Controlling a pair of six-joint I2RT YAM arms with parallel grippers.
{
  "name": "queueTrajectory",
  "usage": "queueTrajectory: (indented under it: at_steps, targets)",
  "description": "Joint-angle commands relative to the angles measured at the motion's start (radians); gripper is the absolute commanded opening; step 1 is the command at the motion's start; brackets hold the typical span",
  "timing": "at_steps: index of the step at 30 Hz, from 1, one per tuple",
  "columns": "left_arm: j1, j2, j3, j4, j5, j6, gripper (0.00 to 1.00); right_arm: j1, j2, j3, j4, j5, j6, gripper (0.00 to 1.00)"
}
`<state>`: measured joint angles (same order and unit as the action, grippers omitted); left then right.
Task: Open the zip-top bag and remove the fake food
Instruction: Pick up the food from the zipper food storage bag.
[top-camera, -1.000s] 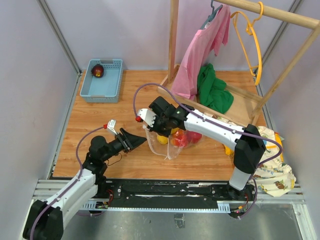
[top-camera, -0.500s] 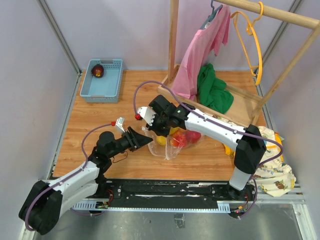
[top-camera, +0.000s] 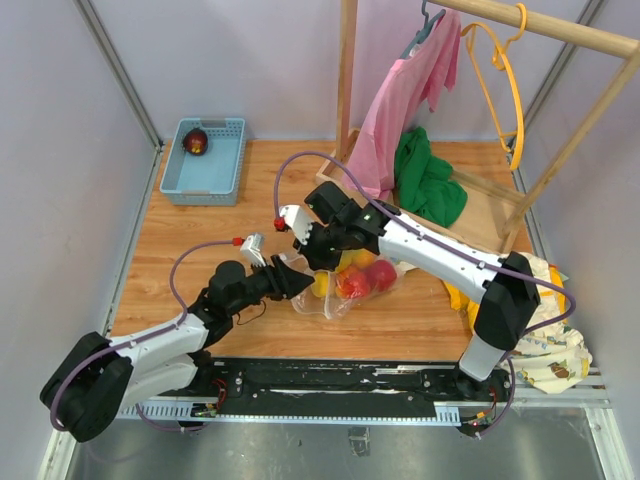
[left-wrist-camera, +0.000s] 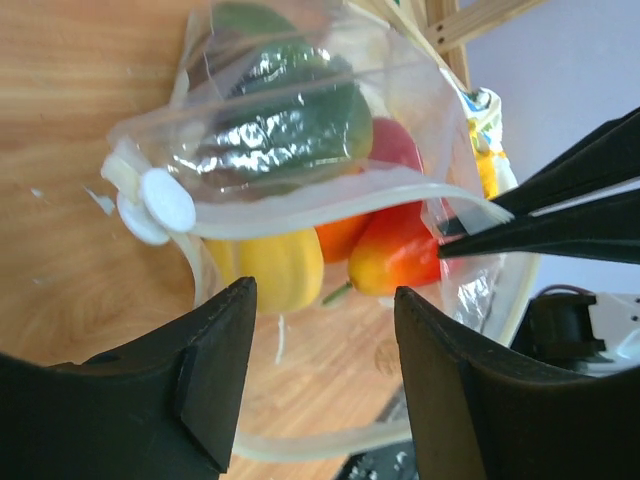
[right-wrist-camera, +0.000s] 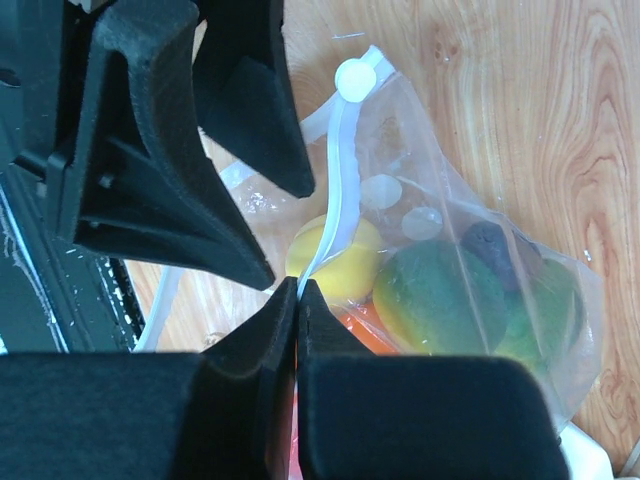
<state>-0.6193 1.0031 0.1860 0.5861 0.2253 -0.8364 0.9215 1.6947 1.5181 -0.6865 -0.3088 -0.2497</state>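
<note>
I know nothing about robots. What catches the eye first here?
A clear zip-top bag of bright fake food sits at the centre, pinched at one edge by the right hand. The left hand gapes open at the bag's mouth. Behind, a pink shirt hangs on a wooden rack.

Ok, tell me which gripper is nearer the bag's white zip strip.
Right. The right gripper is shut on the zip-top bag's white zip strip; the left gripper hangs open just before the bag's mouth, gripping nothing.
</note>
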Motion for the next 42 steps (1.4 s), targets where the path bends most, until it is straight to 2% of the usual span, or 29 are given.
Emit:
queueTrajectory:
  at_steps: [1,4,12,19,27,37,42]
  targets:
    - [-0.024,0.020,0.045,0.078,-0.094,0.177,0.62,-0.025,-0.041,0.016,-0.012,-0.097,0.007,0.01]
    - [-0.060,0.058,0.048,0.099,-0.135,0.221,0.63,-0.031,-0.044,0.005,-0.017,-0.117,0.001,0.01]
    - [-0.207,0.138,0.055,0.158,-0.358,0.260,0.69,-0.057,-0.039,-0.013,-0.012,-0.157,0.015,0.01]
    - [-0.223,0.197,0.097,0.051,-0.471,0.229,0.73,-0.064,-0.028,-0.016,-0.010,-0.180,0.023,0.01]
    - [-0.224,0.245,0.112,0.025,-0.444,0.193,0.77,-0.068,-0.020,-0.021,-0.007,-0.183,0.032,0.01]
    - [-0.229,0.296,0.090,0.115,-0.332,0.204,0.77,-0.088,-0.021,-0.029,0.004,-0.165,0.056,0.01]
    - [-0.231,0.338,0.100,0.101,-0.329,0.191,0.77,-0.088,-0.023,-0.032,0.006,-0.170,0.059,0.01]
